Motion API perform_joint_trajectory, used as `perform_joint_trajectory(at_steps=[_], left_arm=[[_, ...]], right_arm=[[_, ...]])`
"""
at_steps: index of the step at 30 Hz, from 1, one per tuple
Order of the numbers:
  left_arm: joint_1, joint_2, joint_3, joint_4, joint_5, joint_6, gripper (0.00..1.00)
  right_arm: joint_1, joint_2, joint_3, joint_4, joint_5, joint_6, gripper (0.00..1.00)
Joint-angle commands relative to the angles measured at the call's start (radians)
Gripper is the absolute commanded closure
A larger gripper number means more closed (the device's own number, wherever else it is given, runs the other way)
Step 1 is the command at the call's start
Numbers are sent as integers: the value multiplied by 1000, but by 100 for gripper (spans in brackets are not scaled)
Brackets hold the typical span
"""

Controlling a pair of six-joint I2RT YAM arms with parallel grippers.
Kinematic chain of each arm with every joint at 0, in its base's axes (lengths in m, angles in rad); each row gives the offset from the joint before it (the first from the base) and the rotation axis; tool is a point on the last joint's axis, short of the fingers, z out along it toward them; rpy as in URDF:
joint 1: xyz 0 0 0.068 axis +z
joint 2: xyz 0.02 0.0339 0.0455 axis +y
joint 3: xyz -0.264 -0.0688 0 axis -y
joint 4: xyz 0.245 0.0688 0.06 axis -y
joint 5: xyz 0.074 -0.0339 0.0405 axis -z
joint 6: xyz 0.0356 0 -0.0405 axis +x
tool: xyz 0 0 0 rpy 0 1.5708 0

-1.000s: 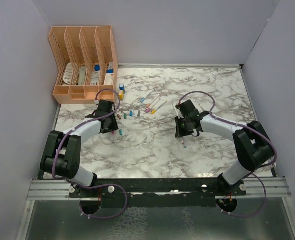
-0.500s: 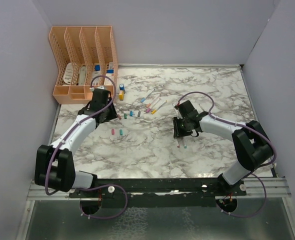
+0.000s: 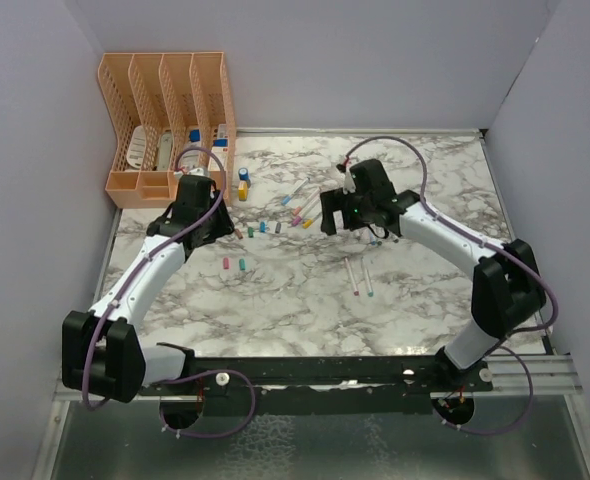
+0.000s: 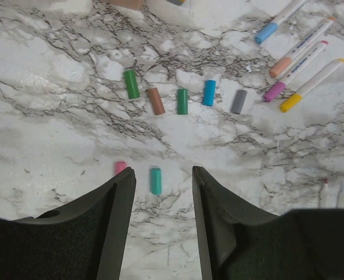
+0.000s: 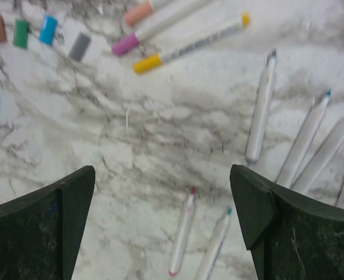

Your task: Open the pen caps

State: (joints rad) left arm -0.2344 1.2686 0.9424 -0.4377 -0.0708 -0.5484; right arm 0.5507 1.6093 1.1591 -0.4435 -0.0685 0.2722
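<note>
Item: pen caps [image 4: 182, 101]. Handling (est.): v. light, stiff smooth plastic; round, so apt to roll & to slip from a loose pinch. Not fragile, tho a hard off-centre squeeze could shoot one out sideways. Those on pens prob. push-fit, so they want a straight pull along the barrel, no bending. Hold: across the cap at mid-length, fingers square to its axis, w/ the other gripper on the white barrel just beside the cap. Look: short plain cylinders, much shorter than a pen. Seven lie loose in the left wrist view: a row of green, brown, green, blue, grey, plus a pink one & a teal cap [image 4: 155, 180] nearer the arms. Four more sit on the capped pens [image 4: 280, 67], fanned side by side, cols. blue, orange, pink, yellow. Loc.: marble table [image 4: 55, 134], left of centre & toward the far edge, nr the rack [image 3: 165, 110] in the far-left corner; capped pens just right of the loose row. The bare pens [image 5: 262, 111], tips showing, lie further right & toward centre, apart from the caps. State, left gripper [image 4: 162, 172]: fingers part-spread, nothing btwn them, teal cap seen on the table thru the gap. State, right gripper [image 5: 161, 172]: spread wide, empty, above bare marble btwn capped & bare pens. Status (est.): four caps left to pull.
</note>
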Motion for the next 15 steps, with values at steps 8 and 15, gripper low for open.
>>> perform_joint_trajectory(at_steps=[8, 15], left_arm=[[7, -130, -48, 87, 183, -82, 45], [7, -194, -91, 93, 208, -97, 45]], right_arm=[[5, 481, 595, -132, 264, -191, 1], [-4, 681, 888, -164, 323, -247, 1]])
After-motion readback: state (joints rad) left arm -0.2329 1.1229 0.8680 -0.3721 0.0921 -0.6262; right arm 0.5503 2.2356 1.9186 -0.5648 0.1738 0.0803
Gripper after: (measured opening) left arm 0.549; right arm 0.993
